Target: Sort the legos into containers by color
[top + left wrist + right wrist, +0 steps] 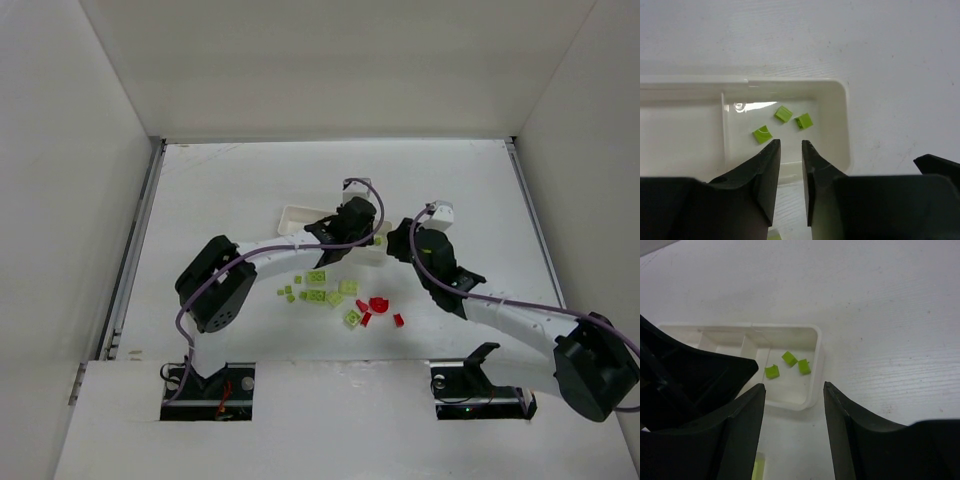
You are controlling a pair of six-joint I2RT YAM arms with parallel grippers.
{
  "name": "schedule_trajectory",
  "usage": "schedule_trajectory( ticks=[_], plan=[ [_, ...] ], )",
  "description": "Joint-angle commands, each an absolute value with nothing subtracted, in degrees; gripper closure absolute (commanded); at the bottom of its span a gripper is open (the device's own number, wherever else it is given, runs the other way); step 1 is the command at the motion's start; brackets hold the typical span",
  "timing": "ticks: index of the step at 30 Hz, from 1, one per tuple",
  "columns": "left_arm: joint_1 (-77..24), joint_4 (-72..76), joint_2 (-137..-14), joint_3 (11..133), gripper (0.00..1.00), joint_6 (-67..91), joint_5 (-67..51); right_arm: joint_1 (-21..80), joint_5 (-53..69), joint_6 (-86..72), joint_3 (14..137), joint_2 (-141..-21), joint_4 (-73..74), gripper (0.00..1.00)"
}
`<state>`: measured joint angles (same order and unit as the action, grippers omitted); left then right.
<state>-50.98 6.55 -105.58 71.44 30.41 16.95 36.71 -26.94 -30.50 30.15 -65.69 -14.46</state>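
Observation:
The white tray lies mid-table, mostly hidden under the arms. Its right end compartment holds three lime green legos, which also show in the right wrist view. My left gripper hovers at that compartment's near wall, jaws a little apart with nothing between them; it also shows in the top view. My right gripper is half open and empty just off the tray's right end, and also shows in the top view. Loose green legos and red legos lie on the table in front of the tray.
The left arm's dark body fills the left of the right wrist view, close to my right gripper. White enclosure walls stand at the back and both sides, with a metal rail along the left edge. The tray's other compartments show no legos.

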Motion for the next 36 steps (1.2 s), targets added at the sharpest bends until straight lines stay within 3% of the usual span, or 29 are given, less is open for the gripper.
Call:
schedule_trajectory(
  ticks=[1,6,11,14,19,23,25,29,36],
  plan=[
    [-51.5,7.4,-105.2,75.1,0.75,29.2,15.9,36.1,-28.3,-31.0,30.4,-64.3,-15.0,0.44],
    [-51.3,7.7,-103.2,74.4,0.59,28.7,16.4,36.3,-28.1,-31.1,30.6,-65.0,-14.9,0.45],
    [-49.9,10.0,-98.7,70.4,0.53,28.6,15.6,37.4,-28.6,-30.7,31.2,-66.2,-15.5,0.49],
    [-49.3,9.6,-98.4,70.1,0.56,28.4,13.5,37.6,-28.6,-30.7,31.5,-66.6,-15.9,0.51],
    [-48.0,10.4,-92.3,64.2,0.64,28.6,16.3,41.1,-26.4,-30.7,30.6,-64.4,-15.3,0.69],
    [-45.7,10.6,-84.7,54.6,0.65,28.8,18.5,48.4,-17.0,-29.9,32.3,-68.1,-13.1,0.7],
    [-44.8,10.6,-81.3,49.9,0.65,29.1,18.7,52.8,-13.9,-29.1,33.9,-70.9,-12.0,0.64],
    [-42.9,10.4,-72.4,39.8,0.65,30.1,20.6,58.2,-10.6,-27.1,37.5,-76.9,-11.8,0.39],
    [-37.5,9.9,-58.5,28.4,0.62,32.0,21.5,55.7,-9.5,-25.9,47.6,-87.8,-10.2,0.2]
  ],
)
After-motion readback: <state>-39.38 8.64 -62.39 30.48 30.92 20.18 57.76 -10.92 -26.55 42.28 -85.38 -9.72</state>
